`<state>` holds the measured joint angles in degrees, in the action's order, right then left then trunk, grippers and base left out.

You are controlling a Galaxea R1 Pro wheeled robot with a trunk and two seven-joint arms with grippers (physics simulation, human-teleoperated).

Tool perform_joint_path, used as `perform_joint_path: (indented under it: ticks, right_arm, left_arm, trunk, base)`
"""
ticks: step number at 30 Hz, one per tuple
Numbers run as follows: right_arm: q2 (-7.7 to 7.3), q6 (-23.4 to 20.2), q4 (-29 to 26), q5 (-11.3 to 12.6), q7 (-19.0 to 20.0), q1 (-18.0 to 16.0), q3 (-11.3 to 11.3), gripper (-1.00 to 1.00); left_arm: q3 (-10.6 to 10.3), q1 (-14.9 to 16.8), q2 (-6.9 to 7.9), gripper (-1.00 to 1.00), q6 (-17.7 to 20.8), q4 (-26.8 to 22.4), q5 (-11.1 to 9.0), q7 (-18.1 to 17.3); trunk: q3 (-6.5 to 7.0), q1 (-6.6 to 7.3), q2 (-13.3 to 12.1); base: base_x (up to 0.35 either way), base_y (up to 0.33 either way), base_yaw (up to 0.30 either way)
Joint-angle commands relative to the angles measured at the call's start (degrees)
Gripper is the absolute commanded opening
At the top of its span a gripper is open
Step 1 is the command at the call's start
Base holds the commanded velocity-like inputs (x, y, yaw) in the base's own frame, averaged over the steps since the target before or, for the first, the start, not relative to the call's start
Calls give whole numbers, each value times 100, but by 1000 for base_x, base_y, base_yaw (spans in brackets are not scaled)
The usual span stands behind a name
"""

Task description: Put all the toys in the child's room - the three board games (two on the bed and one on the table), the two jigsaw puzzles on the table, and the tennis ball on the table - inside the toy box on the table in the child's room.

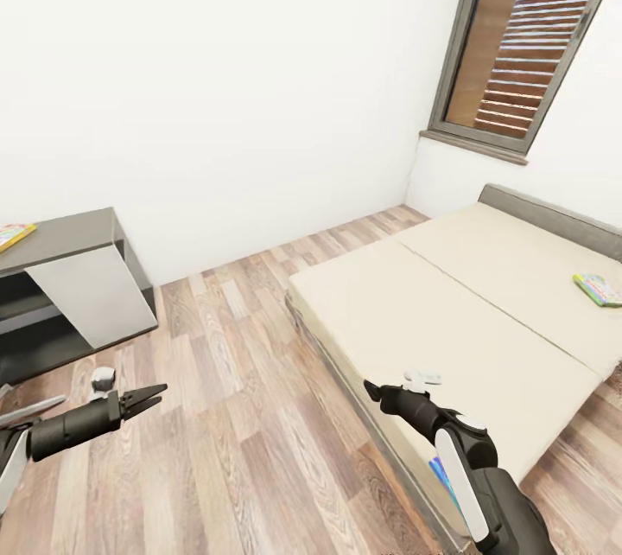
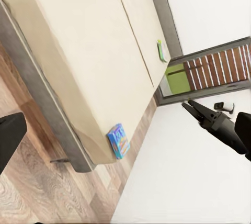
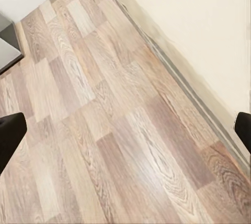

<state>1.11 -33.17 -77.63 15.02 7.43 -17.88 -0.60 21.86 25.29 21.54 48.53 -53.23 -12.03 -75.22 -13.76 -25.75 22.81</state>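
Observation:
The bed (image 1: pixel 449 313) fills the right of the head view. A green board game (image 1: pixel 598 289) lies near its headboard, also seen from the left wrist (image 2: pixel 161 51). A blue board game (image 2: pixel 118 140) rests at the mattress corner by the foot; in the head view my right forearm mostly covers it (image 1: pixel 442 477). The table (image 1: pixel 69 235) stands at the left wall with a colourful flat toy (image 1: pixel 13 235) on its top, cut by the frame edge. My left gripper (image 1: pixel 149 398) hovers open over the floor. My right gripper (image 1: pixel 371 389) is open above the bed's near edge, holding nothing. The toy box is out of view.
Wood-plank floor (image 1: pixel 225 365) runs between table and bed. A white wall stands behind, with a window (image 1: pixel 518 45) above the bed's head end. The table's white panel (image 1: pixel 95 296) and its dark lower shelves face the floor.

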Motion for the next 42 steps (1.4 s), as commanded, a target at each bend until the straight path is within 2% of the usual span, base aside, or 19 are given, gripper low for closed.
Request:
perform_joint_path:
  ticks: [1, 22, 30, 42]
  right_arm:
    - [3, -32, -6, 4, 13, -5, 5, 100]
    - [5, -32, 2, 11, 13, -5, 9, 100]
    - [3, -32, 2, 9, 14, -5, 5, 100]
    - [11, -25, 2, 6, 8, -5, -9, 100]
  left_arm:
    - [0, 2, 1, 100, 52, 1, -17, -10]
    - [7, 2, 0, 100, 54, 0, -14, -1]
    - [7, 2, -4, 100, 55, 0, -16, -1]
    - [9, 2, 2, 100, 51, 1, -13, -2]
  trunk:
    - [-5, -3, 11]
    - [112, -3, 11]
    - [158, -3, 11]
    - [226, -3, 11]
  base:
    - [0, 102, -247]
    - [0, 85, -247]
    - [0, 185, -247]
    - [0, 32, -247]
